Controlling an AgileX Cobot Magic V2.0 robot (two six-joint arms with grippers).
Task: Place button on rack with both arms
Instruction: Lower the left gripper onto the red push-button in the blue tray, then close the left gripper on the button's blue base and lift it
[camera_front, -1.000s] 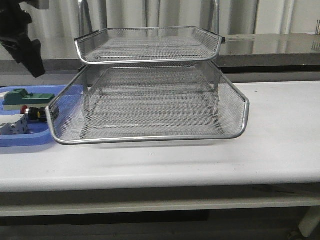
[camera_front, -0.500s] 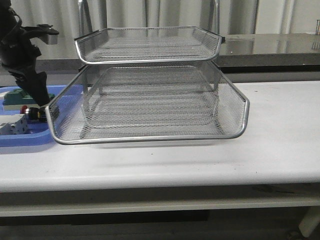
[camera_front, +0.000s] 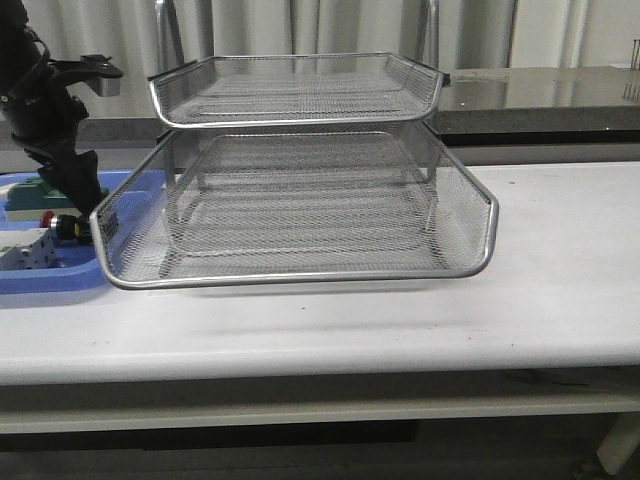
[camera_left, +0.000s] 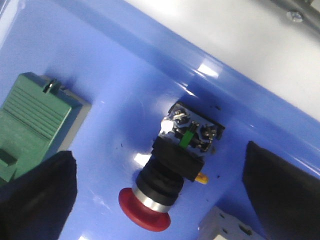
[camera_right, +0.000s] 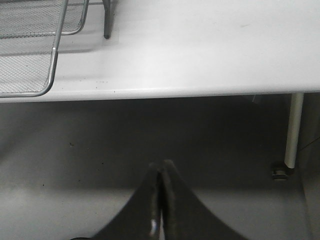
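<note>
The button (camera_left: 165, 187) lies on its side in the blue plastic tray (camera_left: 115, 90), between the green block (camera_left: 32, 120) and a white block (camera_left: 225, 227), and your left gripper (camera_left: 160, 195) hangs over it with jaws spread wide to either side, not touching. The rack (camera_front: 300, 190) on the bench (camera_front: 560, 290) holds nothing you can see. Your right gripper (camera_right: 160, 200) is off the bench edge, jaws pressed together.
</note>
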